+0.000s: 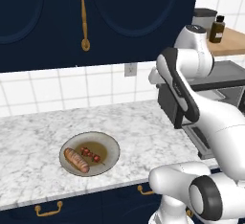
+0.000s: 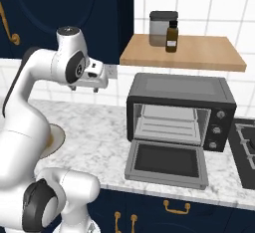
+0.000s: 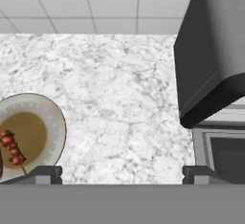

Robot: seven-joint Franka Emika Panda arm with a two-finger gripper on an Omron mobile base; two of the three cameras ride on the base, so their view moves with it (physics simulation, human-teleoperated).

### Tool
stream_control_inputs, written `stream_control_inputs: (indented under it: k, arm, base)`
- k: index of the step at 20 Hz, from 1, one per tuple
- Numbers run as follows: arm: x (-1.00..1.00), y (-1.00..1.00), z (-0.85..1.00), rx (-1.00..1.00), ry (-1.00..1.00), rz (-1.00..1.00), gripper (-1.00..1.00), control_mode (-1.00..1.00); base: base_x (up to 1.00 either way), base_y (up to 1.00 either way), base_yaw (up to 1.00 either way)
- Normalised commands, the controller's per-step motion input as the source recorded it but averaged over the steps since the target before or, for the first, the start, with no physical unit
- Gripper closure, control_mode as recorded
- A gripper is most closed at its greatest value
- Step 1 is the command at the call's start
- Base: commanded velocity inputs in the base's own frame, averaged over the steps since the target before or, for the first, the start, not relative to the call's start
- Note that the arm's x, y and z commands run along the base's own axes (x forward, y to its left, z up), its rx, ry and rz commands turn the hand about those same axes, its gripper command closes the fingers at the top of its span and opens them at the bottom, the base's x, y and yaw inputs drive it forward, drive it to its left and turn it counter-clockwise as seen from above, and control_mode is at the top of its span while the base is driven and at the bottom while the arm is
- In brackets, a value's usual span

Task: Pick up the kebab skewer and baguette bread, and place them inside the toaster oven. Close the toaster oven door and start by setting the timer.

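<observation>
The baguette bread (image 1: pixel 76 160) and the kebab skewer (image 1: pixel 91 154) lie side by side on a round grey plate (image 1: pixel 111 144) on the marble counter. The skewer (image 3: pixel 12 147) also shows at the left edge of the hand view. The toaster oven (image 2: pixel 179 92) stands to the right. Its door (image 2: pixel 167 162) is dropped open flat, and the rack inside is bare. My gripper (image 2: pixel 84 89) hangs high above the counter between plate and oven. Its fingers (image 3: pixel 45 174) are spread wide, open, holding nothing.
A wooden shelf (image 2: pixel 199 58) above the oven carries a grey jar (image 2: pixel 162 28) and a brown bottle (image 2: pixel 172 37). A stove top (image 2: pixel 244 147) lies right of the oven. Dark blue cabinets (image 1: pixel 119 17) hang over the counter. Bare marble (image 3: pixel 124 98) lies between plate and oven.
</observation>
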Motion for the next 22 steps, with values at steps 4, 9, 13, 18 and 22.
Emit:
stream_control_inputs:
  k: [4,9,13,18,22]
  arm:
    - [-0.51,-0.91,0.0,0.02,-0.12,0.0,-1.0,-1.0]
    - [-0.34,-1.0,0.0,0.09,-0.1,0.0,-1.0,-1.0]
    - [0.04,-0.9,0.0,0.01,-0.1,0.0,-1.0,-1.0]
    - [0.12,-0.79,-0.1,0.0,-0.18,0.0,-1.0,-1.0]
    - [0.43,-0.48,-0.02,0.0,-0.11,0.0,-1.0,-1.0]
  base:
    - [0.0,0.0,0.0]
    - [0.0,0.0,0.0]
    - [0.0,0.0,0.0]
    - [0.0,0.0,0.0]
    - [0.0,0.0,0.0]
